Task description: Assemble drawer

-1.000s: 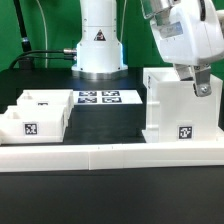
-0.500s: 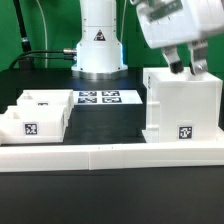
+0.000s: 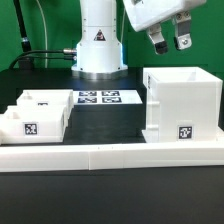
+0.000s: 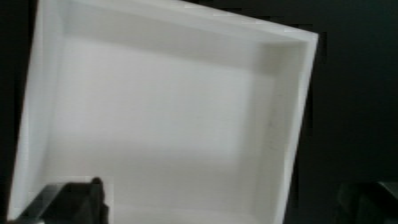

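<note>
The white boxy drawer housing [image 3: 180,105] stands upright at the exterior view's right, open side up, a square tag on its front. Two shallow white trays [image 3: 34,115] with tags sit together at the exterior view's left. My gripper [image 3: 171,43] hangs in the air above the housing, fingers spread apart and holding nothing. In the wrist view the housing's hollow inside [image 4: 169,120] fills the picture, and my dark fingertips [image 4: 75,202] show at the edge, wide apart.
A long low white wall [image 3: 110,155] runs along the front of the table. The marker board [image 3: 98,98] lies flat between the trays and the housing. The robot base [image 3: 99,40] stands behind it.
My gripper has let go of the housing's rim and risen up and toward the exterior view's left. The housing has stayed in place.
</note>
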`<state>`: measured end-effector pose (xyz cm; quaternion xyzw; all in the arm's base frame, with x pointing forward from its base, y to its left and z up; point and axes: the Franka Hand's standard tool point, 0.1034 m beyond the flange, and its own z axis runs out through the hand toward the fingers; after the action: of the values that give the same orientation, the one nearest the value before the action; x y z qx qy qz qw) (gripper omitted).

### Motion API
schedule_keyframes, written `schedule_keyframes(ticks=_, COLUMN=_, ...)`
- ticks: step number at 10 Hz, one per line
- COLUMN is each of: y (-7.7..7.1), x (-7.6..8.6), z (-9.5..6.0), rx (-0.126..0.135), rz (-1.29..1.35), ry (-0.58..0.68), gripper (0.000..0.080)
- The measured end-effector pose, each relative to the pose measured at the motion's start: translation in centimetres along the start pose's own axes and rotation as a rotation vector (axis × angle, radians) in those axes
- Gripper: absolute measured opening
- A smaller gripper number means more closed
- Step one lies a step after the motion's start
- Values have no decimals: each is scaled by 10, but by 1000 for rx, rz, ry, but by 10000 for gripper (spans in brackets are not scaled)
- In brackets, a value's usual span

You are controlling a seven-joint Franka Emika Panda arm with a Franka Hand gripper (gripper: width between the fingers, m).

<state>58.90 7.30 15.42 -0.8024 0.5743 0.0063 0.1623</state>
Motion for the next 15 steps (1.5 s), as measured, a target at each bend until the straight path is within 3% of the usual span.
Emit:
schedule_keyframes(ticks=1, y=14, x=8, z=1, rx=-70, rz=-225, ry=-22, gripper=649)
schedule_keyframes(ticks=5, y=35, x=53, z=-16, rx=-75, rz=-720, ry=-9, gripper=649)
schedule_keyframes(ticks=8, y=35, x=51, z=-15, rx=-80, rz=-930, ry=-18, gripper=649)
schedule_keyframes(ticks=9, y=38, x=53, z=-12, rx=-103, rz=-1055, ry=-9, gripper=649)
schedule_keyframes(ticks=11, y=59, x=69, z=-7, rx=-208, rz=-1247, ry=8, gripper=649)
schedule_keyframes(ticks=12, y=65, x=80, z=-9, rx=-229, rz=-1229, ry=22, gripper=649)
schedule_keyframes(ticks=15, y=91, x=107, z=1, rx=-250, rz=-1179, ry=36, gripper=649)
